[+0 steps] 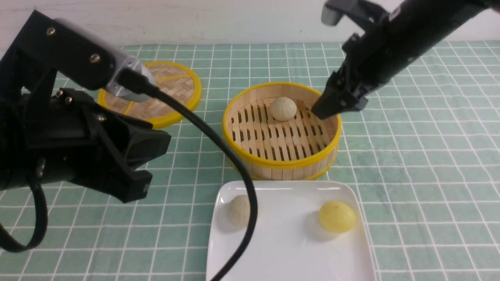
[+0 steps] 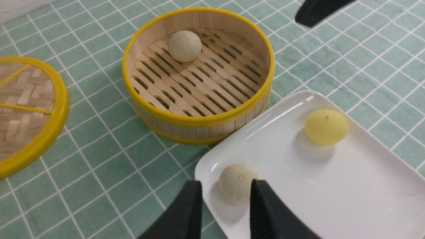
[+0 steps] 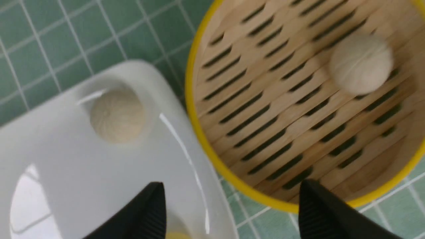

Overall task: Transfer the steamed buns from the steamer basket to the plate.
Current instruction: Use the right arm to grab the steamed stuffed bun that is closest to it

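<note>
The steamer basket [image 1: 281,162] stands mid-table with one off-white bun [image 1: 283,108] on its slatted floor at the back. The white plate [image 1: 289,249] lies just in front of it and holds a beige bun [image 1: 238,210] on the left and the pale yellow bun [image 1: 337,216] on the right. My left gripper [image 1: 156,164] is open and empty, raised left of the plate; in its wrist view [image 2: 226,186] the beige bun [image 2: 237,182] shows beyond the fingers. My right gripper [image 1: 340,107] is open wide and empty, above the basket's right rim [image 3: 212,156].
The flat woven lid [image 1: 172,93] with a yellow rim lies at the back left on the green checked cloth. A thick black cable [image 1: 238,183] from my left arm hangs across the plate's left edge in the front view.
</note>
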